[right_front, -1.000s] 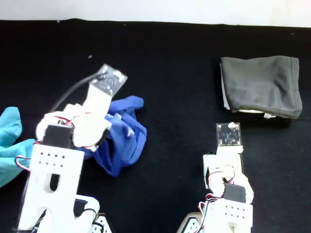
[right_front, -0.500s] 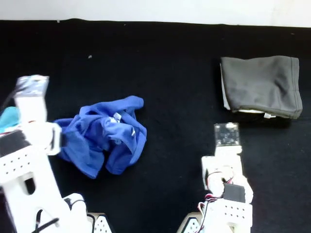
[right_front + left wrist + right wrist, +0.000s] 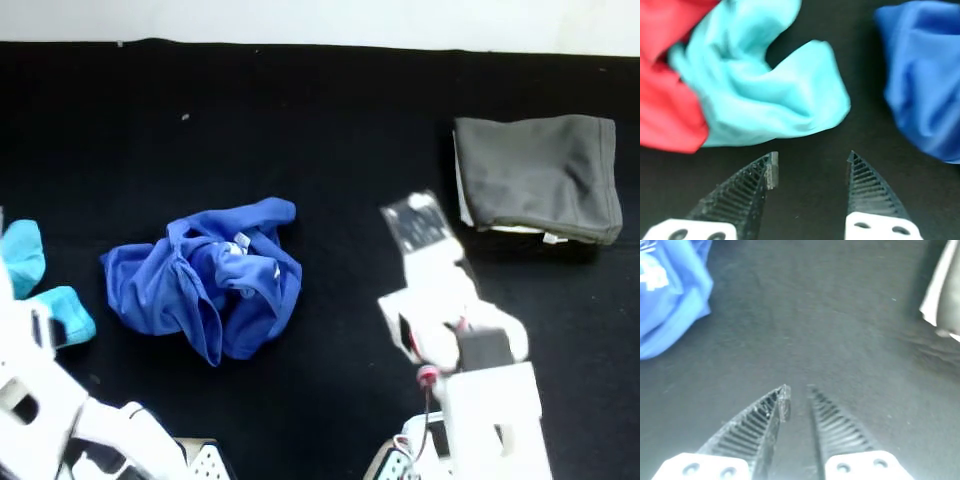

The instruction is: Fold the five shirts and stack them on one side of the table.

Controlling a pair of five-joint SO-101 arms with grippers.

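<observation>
Lower left, the left pincer (image 3: 810,165) gapes wide, just short of a turquoise shirt (image 3: 770,95) touching a red shirt (image 3: 665,85). The right pincer (image 3: 797,397), narrowly parted, holds nothing above the worktop (image 3: 330,130). A crumpled blue shirt (image 3: 210,285) lies centre-left; a folded grey shirt (image 3: 535,175) sits upper right.

The right gripper (image 3: 798,390) (fingers narrowly parted) hangs over black table (image 3: 830,315) between blue shirt (image 3: 665,300) and pale cloth (image 3: 942,300).

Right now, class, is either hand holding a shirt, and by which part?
Nothing is held: the left hand is open short of the turquoise shirt, the right hand empty too.
</observation>
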